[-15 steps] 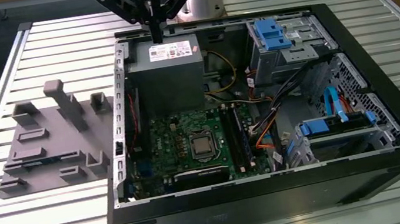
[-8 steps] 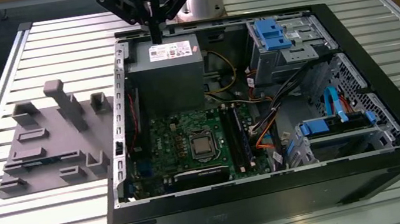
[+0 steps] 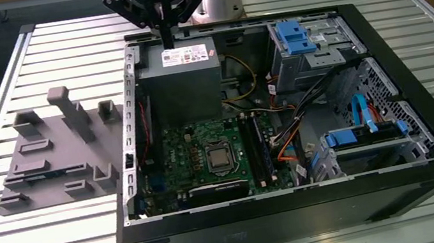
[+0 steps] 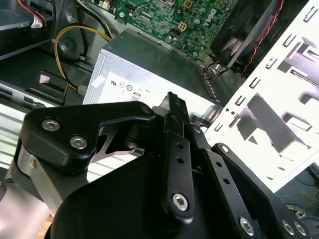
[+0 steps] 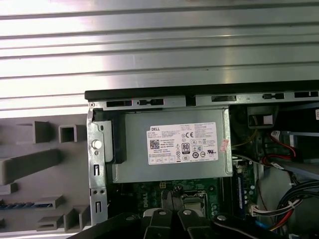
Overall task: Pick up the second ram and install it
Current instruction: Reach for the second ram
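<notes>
Item: ram [image 5: 22, 204], a thin bluish stick resting in a slot of the grey tray [image 3: 54, 187]. We judge it light, stiff and fragile, best pinched across its flat faces near mid-length, clear of the contacts. Claw [image 3: 166, 42]: fingers together, nothing in them that we see, poised over the power supply [image 3: 179, 69] inside the case [image 3: 420, 97]. The ram lies well apart from the claw, beyond the case wall, to the exterior view's left of it.

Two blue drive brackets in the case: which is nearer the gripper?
The blue bracket at the exterior view's top, beside the power supply under the gripper; the other bracket lies lower right.
</notes>
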Controlling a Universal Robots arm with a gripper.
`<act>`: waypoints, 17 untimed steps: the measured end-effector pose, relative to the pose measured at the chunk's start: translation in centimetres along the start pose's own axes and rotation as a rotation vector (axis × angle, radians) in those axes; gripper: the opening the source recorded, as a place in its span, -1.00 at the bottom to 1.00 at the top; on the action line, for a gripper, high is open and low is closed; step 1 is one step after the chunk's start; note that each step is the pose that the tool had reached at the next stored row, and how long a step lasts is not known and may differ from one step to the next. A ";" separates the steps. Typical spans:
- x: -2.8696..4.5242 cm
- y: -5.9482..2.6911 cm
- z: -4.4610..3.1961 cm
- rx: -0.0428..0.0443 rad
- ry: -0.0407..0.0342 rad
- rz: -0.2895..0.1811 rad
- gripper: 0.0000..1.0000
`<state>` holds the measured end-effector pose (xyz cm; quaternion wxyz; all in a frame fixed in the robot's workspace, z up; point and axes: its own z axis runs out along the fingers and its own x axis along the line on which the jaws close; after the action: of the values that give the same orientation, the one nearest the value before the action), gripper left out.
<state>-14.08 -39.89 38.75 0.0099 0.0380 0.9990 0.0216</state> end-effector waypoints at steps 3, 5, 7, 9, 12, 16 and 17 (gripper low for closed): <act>0.29 -0.03 0.26 0.0004 0.0060 0.000 -0.79; 0.29 -0.03 0.27 0.0005 0.0063 0.000 -0.79; 0.31 -0.04 0.28 0.0005 0.0066 0.000 -0.79; 0.79 -0.09 0.71 0.0012 0.0157 0.001 -0.79; 0.82 -0.09 0.72 0.0013 0.0160 0.001 -0.79; 0.91 -0.10 0.75 0.0011 0.0160 0.001 -0.79; 0.94 -0.10 0.75 0.0011 0.0160 0.001 -0.79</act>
<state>-15.01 -39.89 37.97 0.0018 0.0381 0.9990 0.0214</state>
